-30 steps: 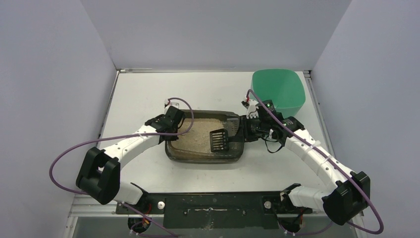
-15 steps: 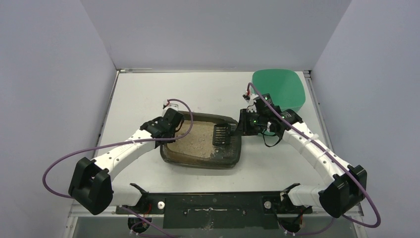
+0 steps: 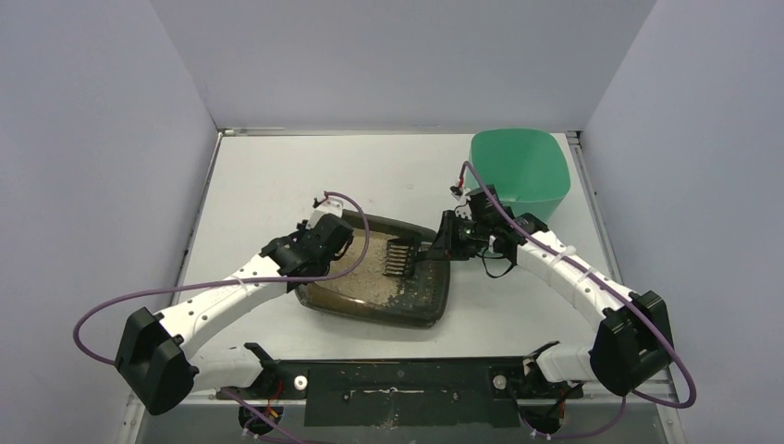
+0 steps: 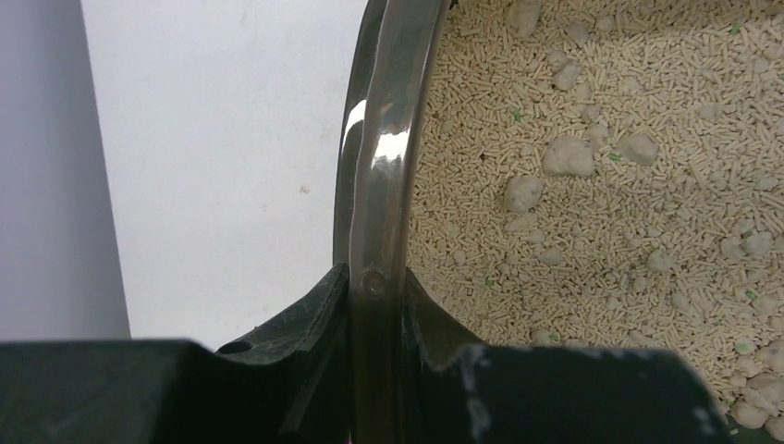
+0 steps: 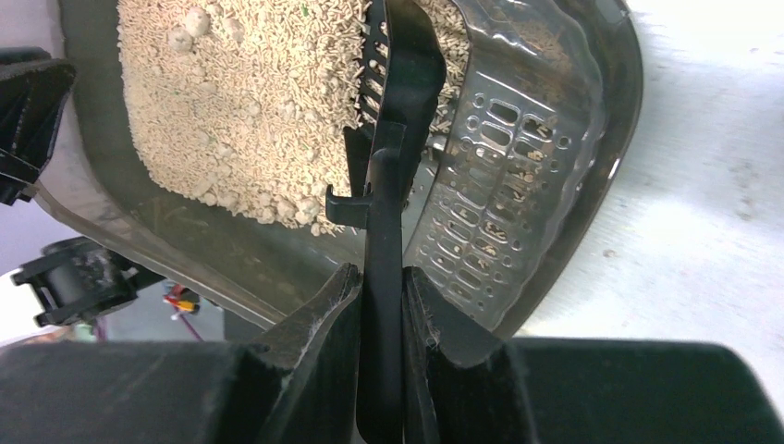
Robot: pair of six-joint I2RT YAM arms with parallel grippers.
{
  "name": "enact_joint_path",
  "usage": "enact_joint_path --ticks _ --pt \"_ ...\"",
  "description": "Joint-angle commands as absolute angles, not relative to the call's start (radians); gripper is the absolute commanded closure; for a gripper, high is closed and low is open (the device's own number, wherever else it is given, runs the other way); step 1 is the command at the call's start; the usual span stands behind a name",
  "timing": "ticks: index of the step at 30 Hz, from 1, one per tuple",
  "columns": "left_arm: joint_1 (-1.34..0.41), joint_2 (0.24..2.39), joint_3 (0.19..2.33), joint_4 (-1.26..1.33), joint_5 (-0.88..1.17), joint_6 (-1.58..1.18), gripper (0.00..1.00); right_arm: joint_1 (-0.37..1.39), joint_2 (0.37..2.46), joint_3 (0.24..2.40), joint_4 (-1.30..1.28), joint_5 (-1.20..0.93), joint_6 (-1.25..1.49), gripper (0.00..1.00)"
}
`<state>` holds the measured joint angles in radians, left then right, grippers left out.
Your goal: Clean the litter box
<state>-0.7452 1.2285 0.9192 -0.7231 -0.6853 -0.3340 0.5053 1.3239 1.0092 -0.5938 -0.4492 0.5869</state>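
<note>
The dark litter box lies mid-table, tilted, with its left end raised. Beige granules with pale clumps fill its left part. My left gripper is shut on the box's left rim, one finger on each side of it, as the left wrist view shows. My right gripper is shut on the handle of the black slotted scoop. In the right wrist view the gripper holds the scoop on edge, its head at the granules. The box's perforated right end is bare.
A mint-green bin stands at the back right, just behind the right arm. Grey walls close in the white table on three sides. The arm bases and a black bar run along the near edge.
My left gripper has lifted the box's left end and swung it, so the box now sits skewed. My right gripper has moved the scoop left and turned it on edge.
</note>
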Motion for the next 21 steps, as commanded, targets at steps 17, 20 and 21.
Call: enact_joint_path --ticks 17,20,21 --pt "-0.835 1.04 1.0 -0.469 -0.805 -0.16 1.0 0.633 1.391 0.761 0.071 -0.668 0.917 1.0" --pt "-0.851 1.036 1.005 -0.458 -0.814 -0.143 1.0 0.649 1.411 0.764 0.14 -0.667 0.943 1.0" --pt "-0.856 1.033 1.008 -0.454 -0.814 -0.137 1.0 0.651 1.415 0.765 0.161 -0.665 0.948 1.0"
